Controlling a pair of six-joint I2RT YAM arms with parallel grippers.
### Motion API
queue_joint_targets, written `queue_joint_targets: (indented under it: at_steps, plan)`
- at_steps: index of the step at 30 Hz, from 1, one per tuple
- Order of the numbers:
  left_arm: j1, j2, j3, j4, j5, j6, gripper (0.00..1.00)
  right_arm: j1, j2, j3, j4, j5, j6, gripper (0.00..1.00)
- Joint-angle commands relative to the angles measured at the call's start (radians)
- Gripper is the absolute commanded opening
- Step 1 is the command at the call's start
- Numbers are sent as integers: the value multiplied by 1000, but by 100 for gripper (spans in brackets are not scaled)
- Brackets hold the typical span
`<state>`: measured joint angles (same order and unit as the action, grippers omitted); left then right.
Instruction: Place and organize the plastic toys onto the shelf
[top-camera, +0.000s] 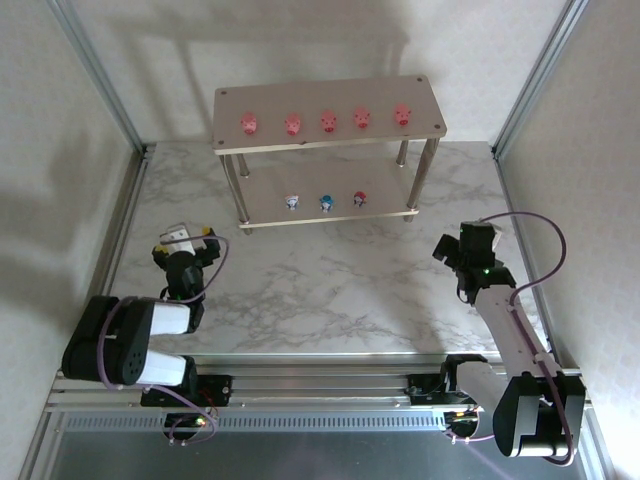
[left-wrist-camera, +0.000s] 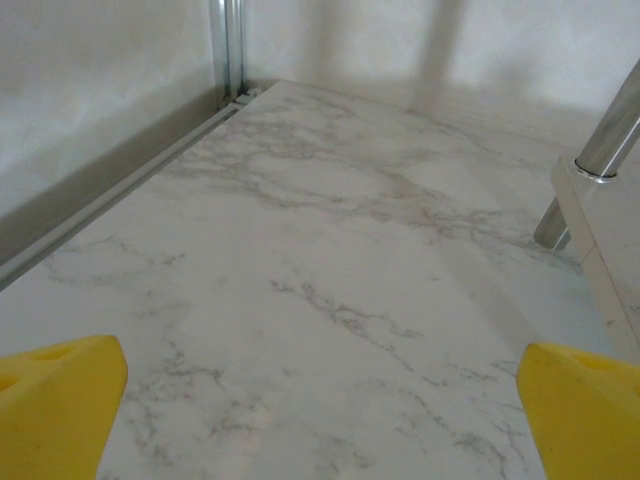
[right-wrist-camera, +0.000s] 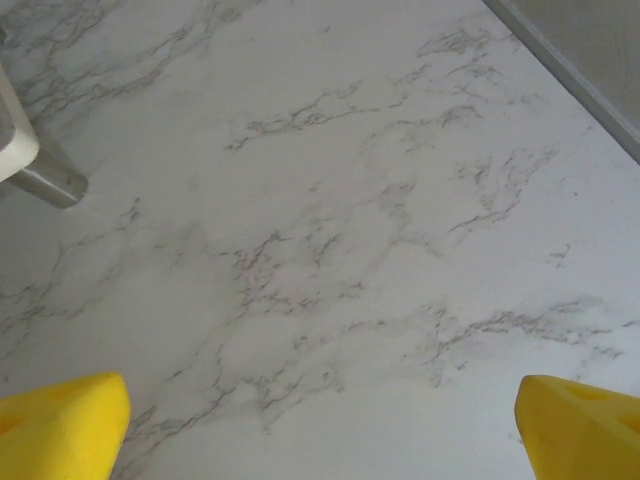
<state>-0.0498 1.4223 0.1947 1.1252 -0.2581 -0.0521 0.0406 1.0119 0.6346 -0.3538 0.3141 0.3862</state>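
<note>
Sitting in neat rows on the two-tier pale beige shelf (top-camera: 330, 98), all eight tiny plastic toys (top-camera: 327, 121) seem placed; left claw (top-camera: 186, 240) and right claw (top-camera: 462, 246) hang spread, empty.

The left pincer (left-wrist-camera: 320, 430) and right pincer (right-wrist-camera: 320, 430) have yellow fingertips; the surface (top-camera: 330, 290) is white marble, grey-veined. Beyond them the pale beige shelf (top-camera: 330, 98) bears five pink toys (top-camera: 328, 121), plus a whitish-blue toy (top-camera: 292, 203), blue toy (top-camera: 326, 203) and red toy (top-camera: 360, 199).

The 5 pink toys (top-camera: 328, 121) and 3 coloured toys (top-camera: 326, 202) are too tiny overhead to tell shapes. Both wrist views chop the shelf (left-wrist-camera: 606, 235) at the edge, just a leg and corner.
</note>
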Motion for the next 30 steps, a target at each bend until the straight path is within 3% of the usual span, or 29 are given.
queue_joint_targets:
  at_steps: [1,5,8,9,11,15,20,26,30]
  plan:
    - [16,69,10,197,61,54,100,-7,4,-58,156,44,-36,99]
    - [38,70,9,179,121,45,100,-8,7,-106,262,52,-57,99]
    - [66,126,-13,284,194,31,100,-7,23,-136,341,62,-65,99]
    - [72,107,2,206,212,31,100,-8,31,-146,367,64,-69,99]
    - [74,116,3,226,223,32,100,-7,49,-171,442,70,-83,99]
    - [76,116,6,217,227,31,100,-8,105,-271,695,73,-125,99]
    - [76,116,6,218,225,31,100,-8,268,-369,1143,43,-179,99]
    - [77,116,6,217,224,29,100,5,446,-352,1340,-48,-274,99]
    - [77,116,8,214,222,27,100,29,490,-337,1330,-84,-310,99]
